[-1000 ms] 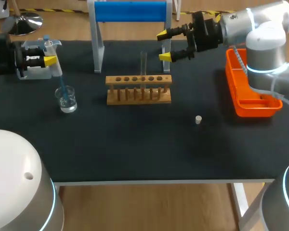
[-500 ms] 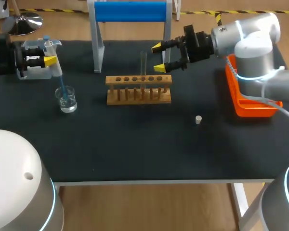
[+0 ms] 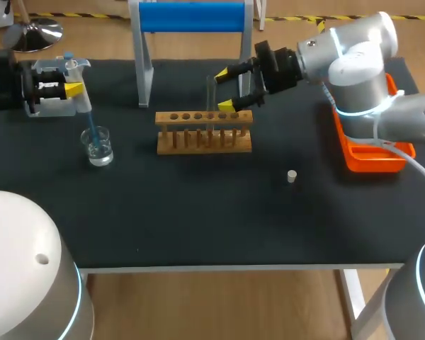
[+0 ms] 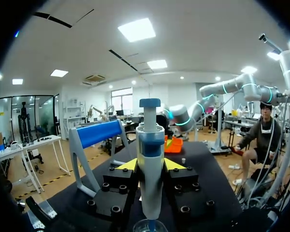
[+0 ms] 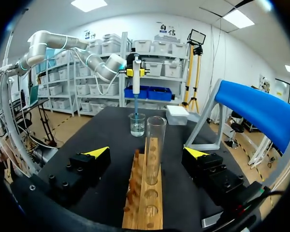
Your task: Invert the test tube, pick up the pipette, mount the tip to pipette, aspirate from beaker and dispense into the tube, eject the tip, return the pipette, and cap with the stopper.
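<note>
Test tube (image 3: 211,99): one, upright in rack (image 3: 204,134), between spread right fingers (image 3: 227,105). Left fingers (image 3: 74,89) clamp one pipette (image 3: 74,78) over one beaker (image 3: 98,146). One stopper (image 3: 292,176) nearby.

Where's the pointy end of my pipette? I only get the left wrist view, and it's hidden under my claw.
Observer: The head view shows the pipette tip down inside the beaker.
Operator: What's the other claw doing?
Observer: The right claw is open, one finger on either side of the test tube, not touching it.
Operator: Is the tube upside down?
Observer: No, it stands upright in the wooden rack, mouth up.
</note>
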You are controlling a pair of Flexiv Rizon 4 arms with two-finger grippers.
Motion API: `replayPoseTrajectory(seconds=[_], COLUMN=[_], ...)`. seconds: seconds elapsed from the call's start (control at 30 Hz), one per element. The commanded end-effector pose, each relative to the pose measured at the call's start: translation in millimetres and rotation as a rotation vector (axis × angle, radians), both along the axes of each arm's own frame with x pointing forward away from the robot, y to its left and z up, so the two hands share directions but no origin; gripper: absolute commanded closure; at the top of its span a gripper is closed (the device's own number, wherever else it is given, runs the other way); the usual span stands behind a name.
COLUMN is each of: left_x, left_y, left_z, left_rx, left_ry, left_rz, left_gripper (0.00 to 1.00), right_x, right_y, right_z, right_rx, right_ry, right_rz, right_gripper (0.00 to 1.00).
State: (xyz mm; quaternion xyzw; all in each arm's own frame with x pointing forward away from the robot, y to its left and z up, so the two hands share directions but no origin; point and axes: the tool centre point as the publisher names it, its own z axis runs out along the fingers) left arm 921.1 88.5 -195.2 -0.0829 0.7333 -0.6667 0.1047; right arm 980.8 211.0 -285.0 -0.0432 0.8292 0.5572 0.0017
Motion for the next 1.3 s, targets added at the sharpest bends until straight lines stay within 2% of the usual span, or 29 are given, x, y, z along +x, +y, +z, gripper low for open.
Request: replayPoseTrajectory(seconds=[0.03,0.67,1.3], left_x=[-0.1,-0.1,-0.1], left_y=[0,0,0], left_z=[0.7,0.7,0.7], left_rx=[0.001,0.001,0.001], left_ry=[0.001,0.001,0.001], left_rz=[0.0,0.0,0.0], left_gripper=[1.0,1.0,1.0], right_x=[8.6,6.3,5.5], right_y=[11,35,31], right_z=[-1,-3,-9], right_rx=[-0.025,-0.11,-0.157], right_ry=[-0.002,-0.054,-0.071], right_rz=[0.003,-0.043,-0.073], right_gripper=[0.0,0.0,0.0])
